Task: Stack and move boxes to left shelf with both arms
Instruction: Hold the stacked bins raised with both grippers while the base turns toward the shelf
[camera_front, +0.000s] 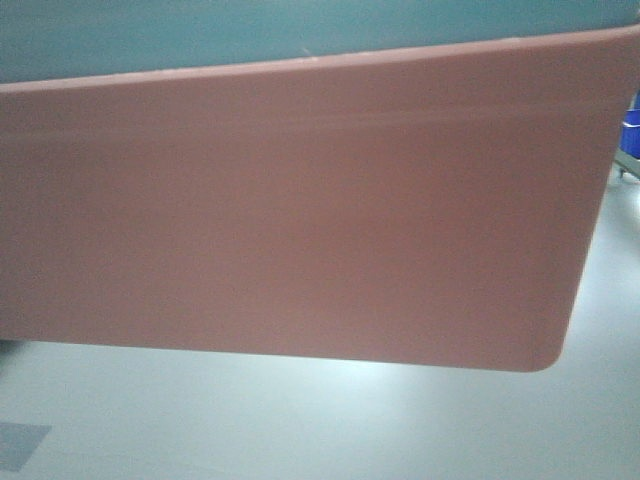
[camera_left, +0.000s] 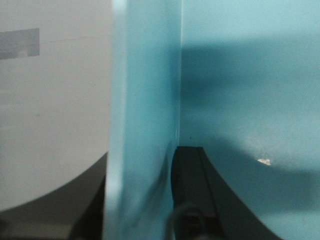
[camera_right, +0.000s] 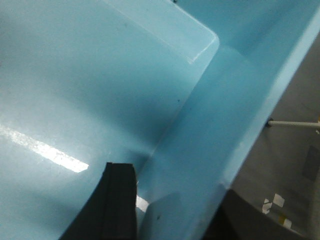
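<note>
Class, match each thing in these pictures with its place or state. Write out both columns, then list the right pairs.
Things
1. pink box
2. light blue box
3. left fingers
4. grey floor patch

Places or states
A. bottom left corner of the front view
B. one on either side of a light blue wall
C. fills most of the front view
D. shows as a strip above the pink rim

Pairs: 1-C, 2-D, 3-B, 4-A

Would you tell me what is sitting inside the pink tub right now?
The light blue tub is in it, rising above the rim of the pink tub. The pink wall hides how deep it sits and the pink tub's own floor.
</note>
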